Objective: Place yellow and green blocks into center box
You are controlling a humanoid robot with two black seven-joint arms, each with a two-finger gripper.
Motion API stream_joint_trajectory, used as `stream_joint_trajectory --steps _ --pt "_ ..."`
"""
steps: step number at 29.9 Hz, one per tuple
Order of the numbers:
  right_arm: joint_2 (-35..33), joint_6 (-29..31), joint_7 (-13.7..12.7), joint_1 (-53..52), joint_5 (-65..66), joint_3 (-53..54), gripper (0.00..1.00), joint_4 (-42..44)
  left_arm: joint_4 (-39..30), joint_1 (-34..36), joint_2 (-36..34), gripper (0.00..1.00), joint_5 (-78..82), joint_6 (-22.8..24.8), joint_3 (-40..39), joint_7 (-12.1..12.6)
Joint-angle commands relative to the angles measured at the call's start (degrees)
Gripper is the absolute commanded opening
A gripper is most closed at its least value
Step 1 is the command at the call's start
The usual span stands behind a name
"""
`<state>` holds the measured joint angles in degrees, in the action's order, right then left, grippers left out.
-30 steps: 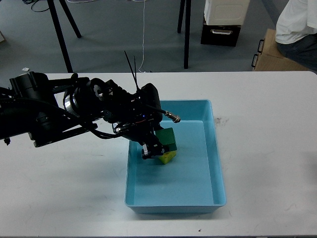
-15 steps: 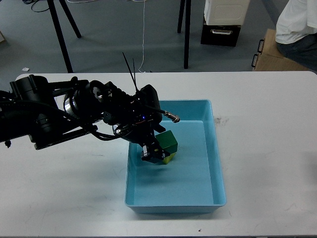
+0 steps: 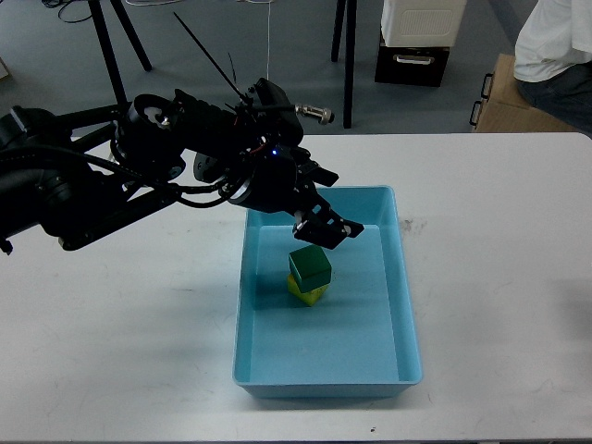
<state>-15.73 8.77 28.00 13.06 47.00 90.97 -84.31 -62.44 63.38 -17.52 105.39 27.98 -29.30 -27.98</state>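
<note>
A green block (image 3: 311,267) rests on top of a yellow block (image 3: 306,293) inside the light blue box (image 3: 407,305) at the table's center. My left gripper (image 3: 326,228) is open and empty. It hovers above the box, just up and right of the stacked blocks, not touching them. My right gripper is out of view.
The white table (image 3: 499,231) surrounds the box. Black stand legs (image 3: 111,65) and a black-and-white case (image 3: 416,42) sit on the floor behind it. A person in white (image 3: 555,42) sits at the far right by a cardboard box (image 3: 518,102).
My left gripper let go of the green block, opened, and rose up and to the right. The green block now sits on the yellow block.
</note>
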Motion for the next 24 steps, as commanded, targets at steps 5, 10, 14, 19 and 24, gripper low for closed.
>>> stream_joint_trajectory --steps 5,10,14,19,24 --pt "0.26 5.47 -5.39 -8.22 -7.07 -2.46 0.99 0.11 1.01 -19.94 3.19 1.00 -7.36 0.02 -31.94 -0.02" --pt "0.35 5.47 -14.98 -13.32 -23.77 -4.05 0.99 0.28 0.75 -26.36 2.93 1.00 -32.11 0.02 -35.56 -0.02" --pt "1.40 5.20 -16.13 -15.26 -31.52 -4.13 0.99 0.29 -0.65 -30.93 2.06 1.00 -55.66 0.02 -35.39 6.77" --pt "5.52 5.20 -19.11 -15.26 -42.05 -3.96 0.99 0.02 -5.04 -38.05 1.53 1.00 -85.83 -10.21 -34.77 16.81" --pt "10.45 5.38 -22.46 -12.99 -49.63 -3.43 0.99 0.02 -12.25 -46.74 2.32 1.00 -95.80 -12.34 -35.47 16.82"
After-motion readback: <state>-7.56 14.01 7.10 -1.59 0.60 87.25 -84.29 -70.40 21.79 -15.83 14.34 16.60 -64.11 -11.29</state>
